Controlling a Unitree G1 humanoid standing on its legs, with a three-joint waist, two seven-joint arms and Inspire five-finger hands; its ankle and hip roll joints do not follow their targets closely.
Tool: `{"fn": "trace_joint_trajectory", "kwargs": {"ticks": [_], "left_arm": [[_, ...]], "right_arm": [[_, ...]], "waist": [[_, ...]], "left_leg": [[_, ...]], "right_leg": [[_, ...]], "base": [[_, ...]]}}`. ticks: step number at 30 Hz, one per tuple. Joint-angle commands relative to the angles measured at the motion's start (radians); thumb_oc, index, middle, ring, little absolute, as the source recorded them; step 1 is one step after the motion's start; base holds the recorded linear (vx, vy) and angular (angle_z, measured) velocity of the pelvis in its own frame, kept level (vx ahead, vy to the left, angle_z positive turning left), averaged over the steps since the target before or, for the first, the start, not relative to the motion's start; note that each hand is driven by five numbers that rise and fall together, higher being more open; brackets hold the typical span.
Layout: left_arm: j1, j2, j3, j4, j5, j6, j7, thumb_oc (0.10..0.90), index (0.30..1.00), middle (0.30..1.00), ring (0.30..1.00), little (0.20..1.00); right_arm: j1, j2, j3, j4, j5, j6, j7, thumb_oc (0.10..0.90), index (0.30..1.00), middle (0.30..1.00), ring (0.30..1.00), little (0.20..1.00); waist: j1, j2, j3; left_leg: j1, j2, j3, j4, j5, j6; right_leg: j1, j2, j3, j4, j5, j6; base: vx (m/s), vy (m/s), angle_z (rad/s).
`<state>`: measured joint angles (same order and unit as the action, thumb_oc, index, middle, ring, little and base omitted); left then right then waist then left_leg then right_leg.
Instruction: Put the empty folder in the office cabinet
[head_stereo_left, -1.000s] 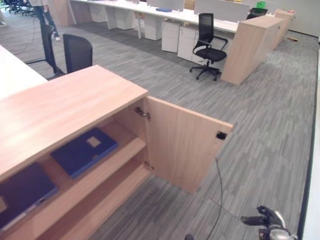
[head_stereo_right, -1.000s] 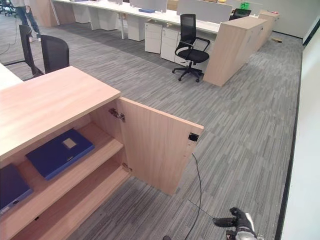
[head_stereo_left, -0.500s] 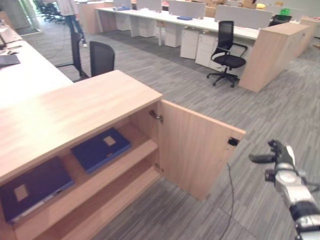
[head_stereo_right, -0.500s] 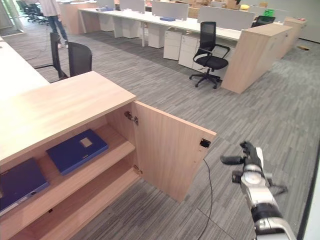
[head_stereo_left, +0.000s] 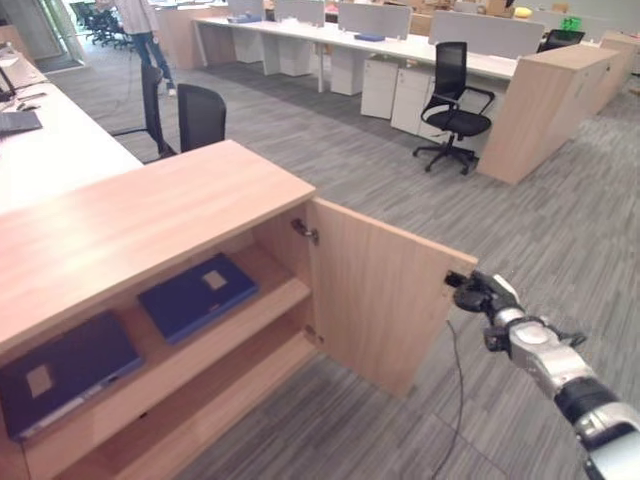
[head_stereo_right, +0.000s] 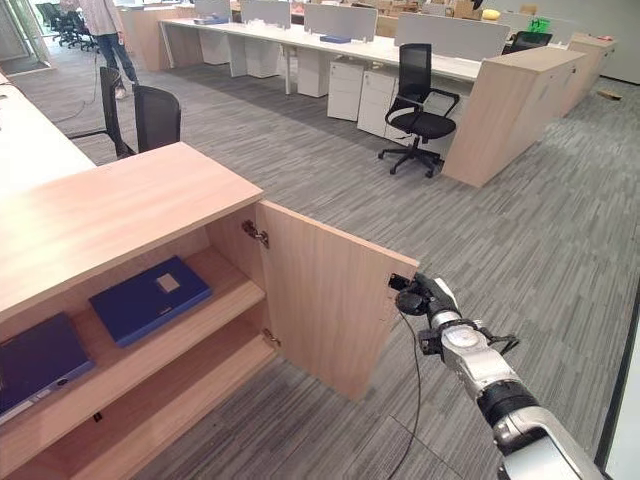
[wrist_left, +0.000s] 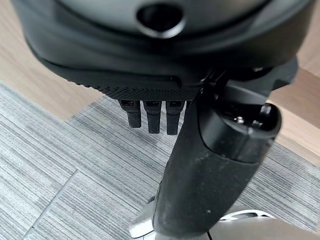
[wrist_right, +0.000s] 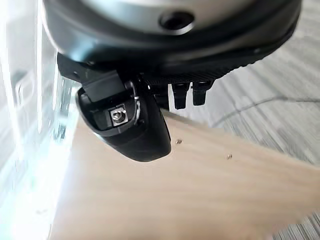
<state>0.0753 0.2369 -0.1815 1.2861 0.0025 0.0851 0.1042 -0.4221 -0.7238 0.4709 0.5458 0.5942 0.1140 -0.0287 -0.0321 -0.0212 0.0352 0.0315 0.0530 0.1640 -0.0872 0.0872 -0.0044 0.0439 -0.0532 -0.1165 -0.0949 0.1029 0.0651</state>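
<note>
Right hand reached wooden door.

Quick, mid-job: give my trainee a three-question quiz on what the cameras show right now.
1. True or false: the light wooden cabinet door stands open.
2. How many dark blue flat folders lie on the upper wooden shelf? A) one B) two C) three
3. Fill in: the right hand is at the door's free ____, by its black latch piece.

Key: 1 true. 2 B: one folder nearer the hinge, another further left. 3 edge.

The left hand hangs over the grey carpet.
</note>
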Motion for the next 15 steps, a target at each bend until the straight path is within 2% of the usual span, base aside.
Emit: {"fn": "trace_joint_trajectory", "kwargs": {"ticks": [1,5,10,15], "left_arm": [[-0.089,0.019,-0.020,0.020,-0.017,-0.024,-0.031,0.800,0.900,0.900,0.900,0.900],[-0.087,0.019,0.005,0.027,0.017,-0.031,-0.050,0.800,0.900,0.900,0.900,0.900],[-0.084,0.019,0.024,0.030,0.037,-0.039,-0.054,0.800,0.900,0.900,0.900,0.900],[-0.093,0.014,0.037,0.037,0.061,-0.041,-0.032,0.800,0.900,0.900,0.900,0.900]], "right_arm": [[-0.160,0.067,0.085,-0.217,0.071,-0.123,0.176,0.800,0.900,0.900,0.900,0.900],[-0.106,-0.012,0.200,-0.460,0.135,-0.123,0.306,0.800,0.900,0.900,0.900,0.900],[-0.059,-0.035,0.212,-0.586,0.181,-0.137,0.346,0.800,0.900,0.900,0.900,0.900],[0.045,0.121,0.165,-0.665,0.256,-0.176,0.319,0.800,0.900,0.900,0.900,0.900]], "waist": [[0.067,-0.043,-0.008],[0.062,-0.044,-0.011],[0.060,-0.044,-0.016],[0.057,-0.040,-0.021]], "left_leg": [[0.061,-0.016,-0.057,0.000,-0.117,-0.034],[0.064,-0.014,-0.055,0.000,-0.120,-0.036],[0.066,-0.010,-0.051,0.000,-0.122,-0.036],[0.068,-0.005,-0.044,0.000,-0.122,-0.034]], "right_leg": [[0.011,-0.004,0.014,0.008,-0.088,0.039],[0.009,-0.007,0.014,0.008,-0.087,0.042],[0.007,-0.009,0.014,0.008,-0.084,0.043],[0.002,-0.009,0.022,0.008,-0.079,0.040]], "base": [[-0.01,0.024,-0.06],[-0.01,0.017,-0.04],[0.00,0.004,-0.04],[-0.01,-0.002,0.10]]}}
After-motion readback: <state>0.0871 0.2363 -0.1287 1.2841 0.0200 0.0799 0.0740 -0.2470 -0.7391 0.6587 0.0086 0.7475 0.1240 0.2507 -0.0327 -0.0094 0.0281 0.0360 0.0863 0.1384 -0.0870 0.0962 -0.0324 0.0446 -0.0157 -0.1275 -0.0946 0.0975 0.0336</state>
